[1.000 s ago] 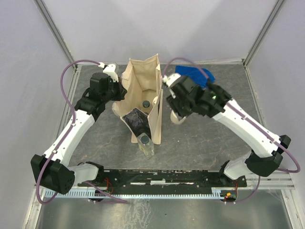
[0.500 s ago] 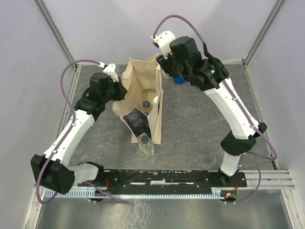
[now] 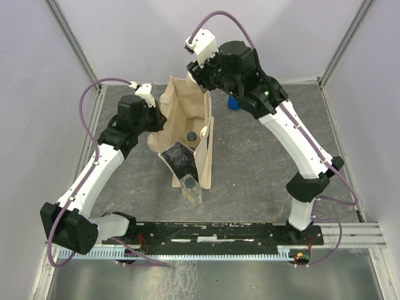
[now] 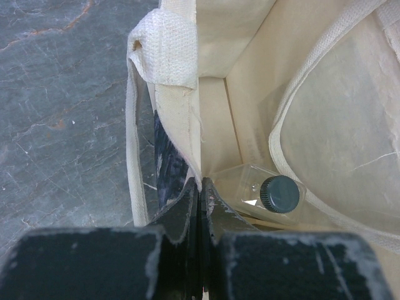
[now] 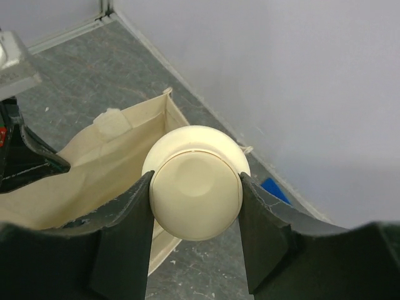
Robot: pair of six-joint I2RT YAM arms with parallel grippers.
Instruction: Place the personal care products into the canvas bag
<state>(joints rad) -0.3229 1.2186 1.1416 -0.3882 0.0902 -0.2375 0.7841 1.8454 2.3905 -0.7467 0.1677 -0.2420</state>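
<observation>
Presently the carry-and-drop step is in hand. The right gripper is clamping the cream-coloured bottle by its sides, round cap facing the wrist camera, and is holding it in the air over the far rim of the canvas bag. The left gripper, jaws pressed together on the bag's left wall, is propping the mouth open. The bottle is hanging above the far end rather than squarely over the opening, so the next move is probably calling for a short travel toward the near side and a descent into the mouth before the jaws part. A dark-capped bottle is lying inside on the bag's floor, and a grey-capped bottle is standing on the table against the bag's near end, not yet collected.
</observation>
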